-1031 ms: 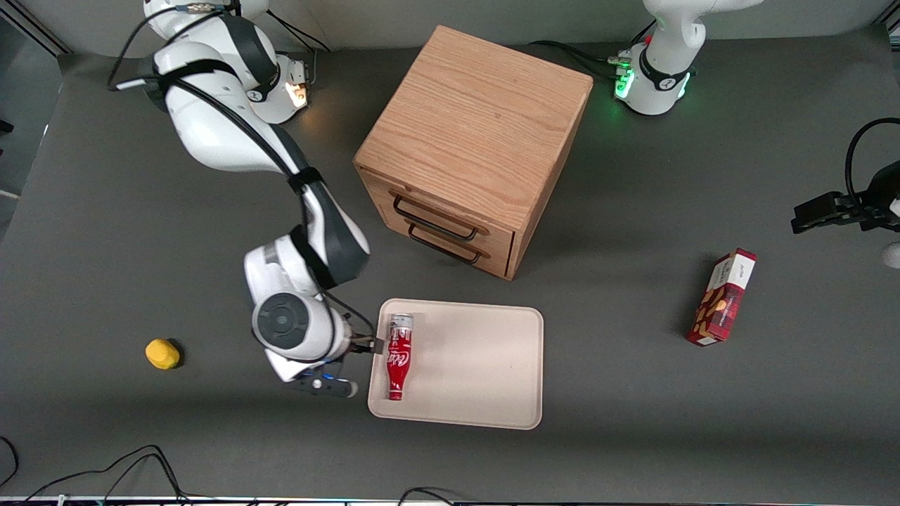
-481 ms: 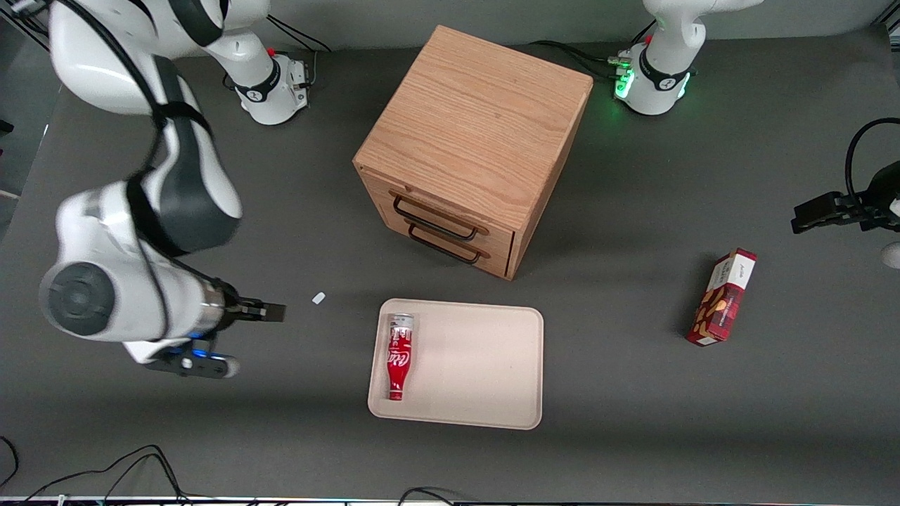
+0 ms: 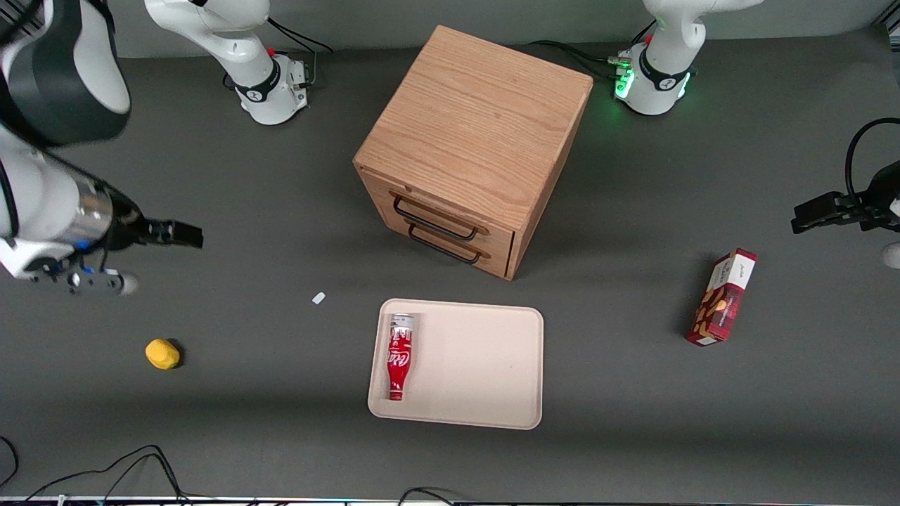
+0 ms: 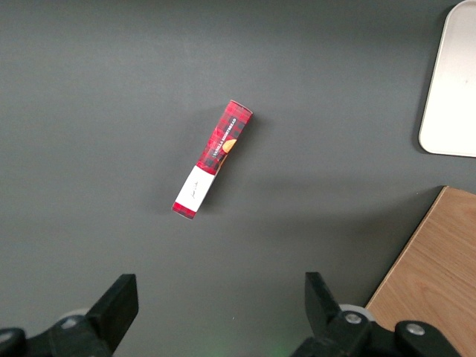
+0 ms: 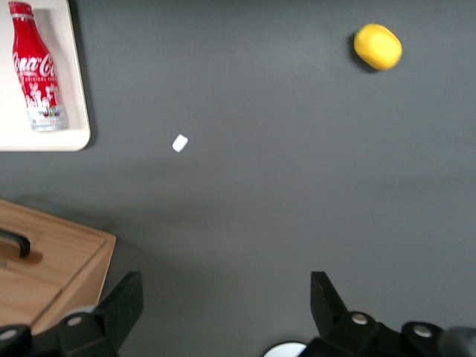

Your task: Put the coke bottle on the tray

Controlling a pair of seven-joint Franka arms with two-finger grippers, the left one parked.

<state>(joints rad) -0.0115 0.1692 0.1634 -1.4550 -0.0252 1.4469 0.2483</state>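
The coke bottle (image 3: 398,356) lies flat on the beige tray (image 3: 478,365), along the tray edge nearest the working arm, its red cap pointing toward the front camera. The right wrist view shows the same bottle (image 5: 35,68) on a corner of the tray (image 5: 71,137). My gripper (image 3: 176,234) hangs high above the table toward the working arm's end, well away from the tray, open with nothing between its fingers. In the wrist view the gripper (image 5: 225,297) has only bare dark table beneath it.
A wooden drawer cabinet (image 3: 471,147) stands farther from the front camera than the tray. A yellow object (image 3: 162,353) and a small white scrap (image 3: 318,298) lie on the table toward the working arm's end. A red snack box (image 3: 722,296) lies toward the parked arm's end.
My gripper has drawn away from the bottle on the tray, rising and swinging toward the working arm's end of the table. The bottle has stayed where it lay.
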